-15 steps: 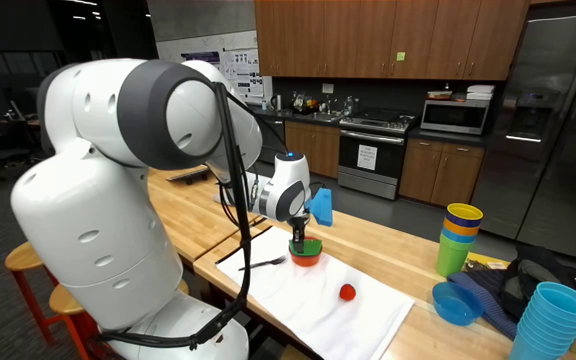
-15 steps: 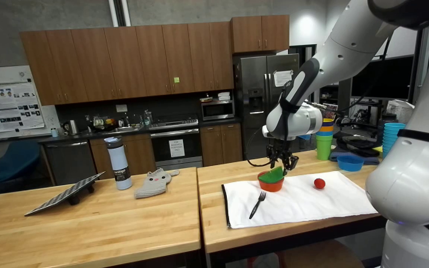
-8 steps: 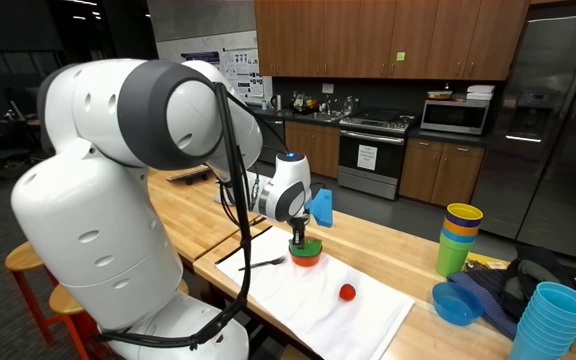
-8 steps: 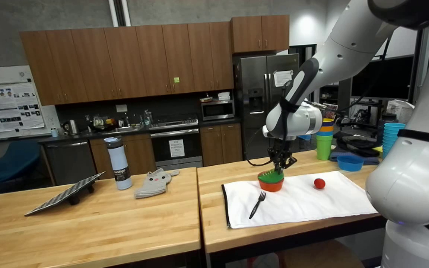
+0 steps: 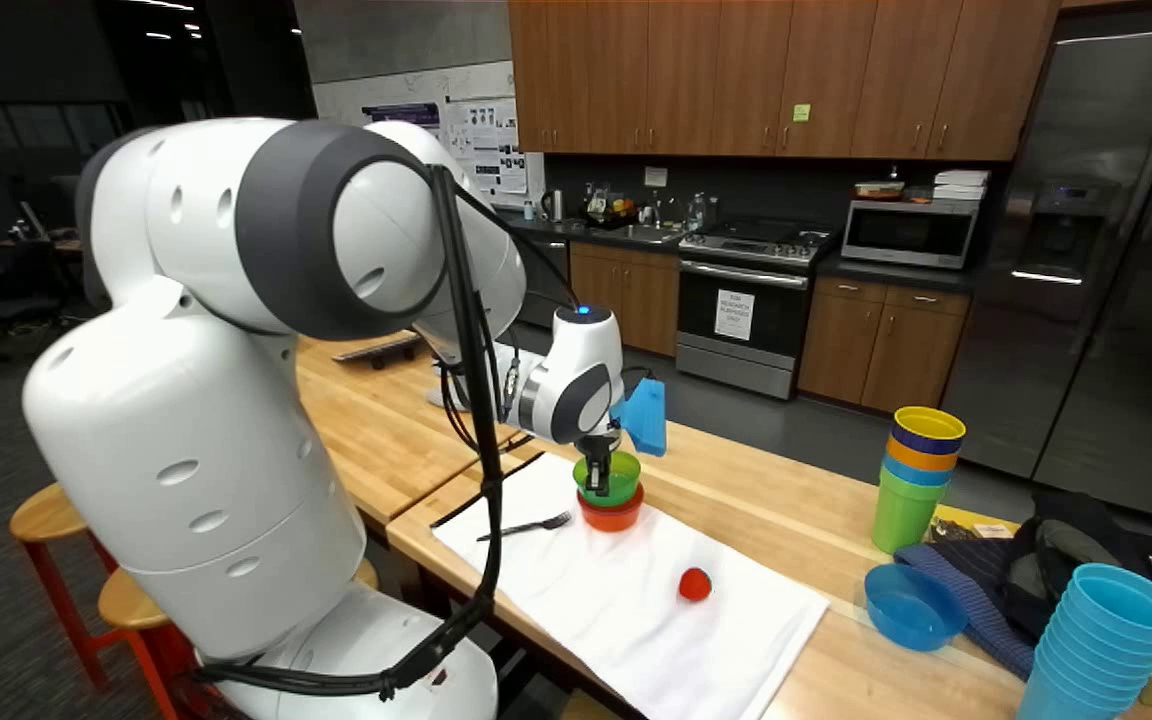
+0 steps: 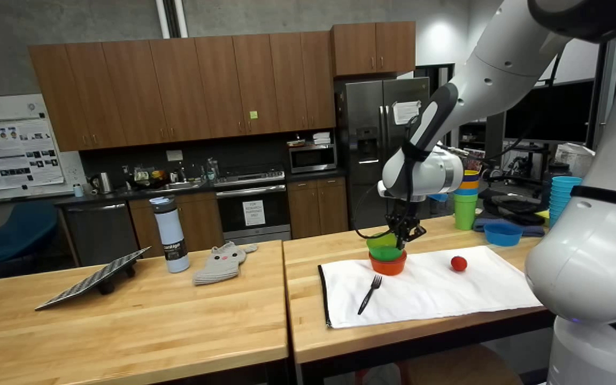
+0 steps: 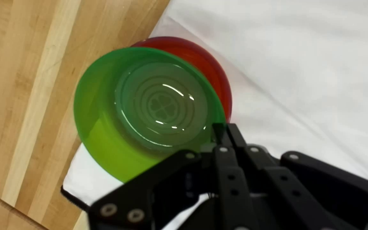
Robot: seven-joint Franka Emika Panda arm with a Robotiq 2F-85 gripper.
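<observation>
In an exterior view we see a pale wooden worktop (image 5: 786, 500) running from mid-frame to the lower right. At lower centre, a white cloth (image 5: 616, 595) lies spread on it, carrying a red bowl (image 5: 611, 521), a fork (image 5: 528, 526) and a small red round thing (image 5: 695, 585). Toward the right, a blue bowl (image 5: 916, 607) and stacked coloured cups (image 5: 916, 490) stand on the wood.

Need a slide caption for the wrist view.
Claw shut on the rim of a green bowl, which partly hides a red bowl on a white cloth.
</observation>
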